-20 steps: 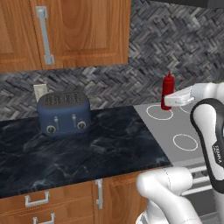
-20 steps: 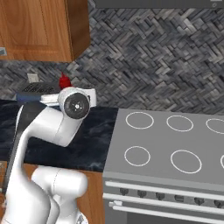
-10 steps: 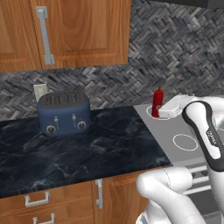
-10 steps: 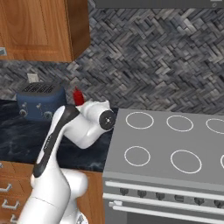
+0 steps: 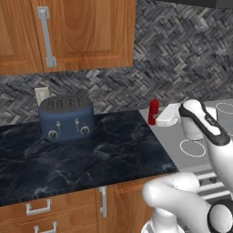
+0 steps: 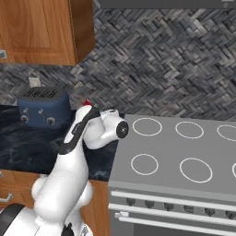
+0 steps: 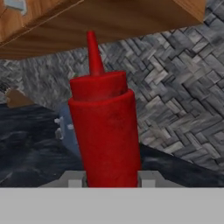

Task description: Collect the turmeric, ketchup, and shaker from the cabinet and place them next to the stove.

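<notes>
The ketchup [image 7: 107,131], a slim red bottle with a pointed nozzle, stands upright between my fingers [image 7: 146,179]. My gripper [image 7: 109,180] is shut on its lower body. From the left base camera the ketchup [image 5: 154,111] hangs low over the back right corner of the dark counter, right beside the stove [image 5: 195,148], with my gripper [image 5: 158,118] on its right side. Whether the bottle touches the counter I cannot tell. My arm hides most of the ketchup [image 6: 86,103] in the right base view, leaving just its red tip. The turmeric and the shaker are out of view.
A blue toaster [image 5: 66,117] sits at the back of the dark marble counter [image 5: 91,159], left of the bottle. The wooden wall cabinet [image 5: 86,32] hangs above. The stove's flat cooktop [image 6: 175,156] with white rings spreads to the right. Base cupboards run below the counter edge.
My arm has carried the ketchup down and to the left, from higher above the counter to low over the counter edge beside the stove. The grip stayed shut.
</notes>
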